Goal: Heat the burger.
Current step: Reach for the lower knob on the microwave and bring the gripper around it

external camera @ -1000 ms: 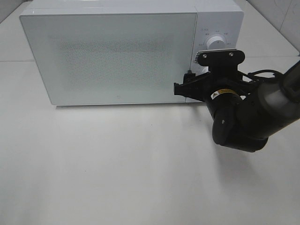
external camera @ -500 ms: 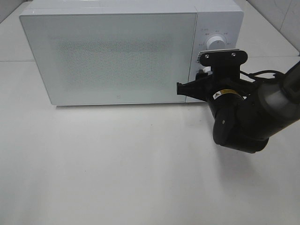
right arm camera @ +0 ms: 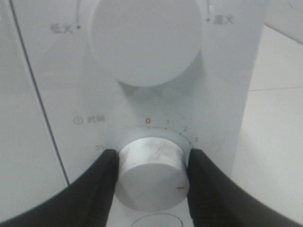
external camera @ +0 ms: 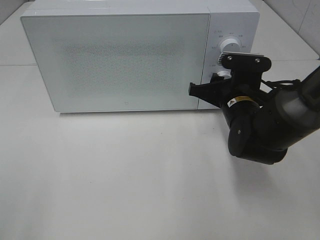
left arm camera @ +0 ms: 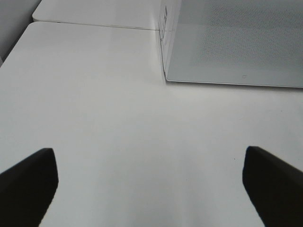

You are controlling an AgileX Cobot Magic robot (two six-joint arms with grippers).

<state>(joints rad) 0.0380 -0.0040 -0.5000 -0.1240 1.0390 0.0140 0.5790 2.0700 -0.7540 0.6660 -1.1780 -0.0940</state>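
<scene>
White tabletop [external camera: 125,175], microwave [external camera: 120,55] along its rear edge; right gripper [right arm camera: 152,163] has just pinched the timer knob [right arm camera: 150,182], so heating looks imminent.

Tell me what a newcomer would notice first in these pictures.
A big white microwave with its door closed fills the back of the table. The right gripper is clamped on the lower knob of its control panel, below another knob. The left gripper hangs open over the table away from the microwave.
</scene>
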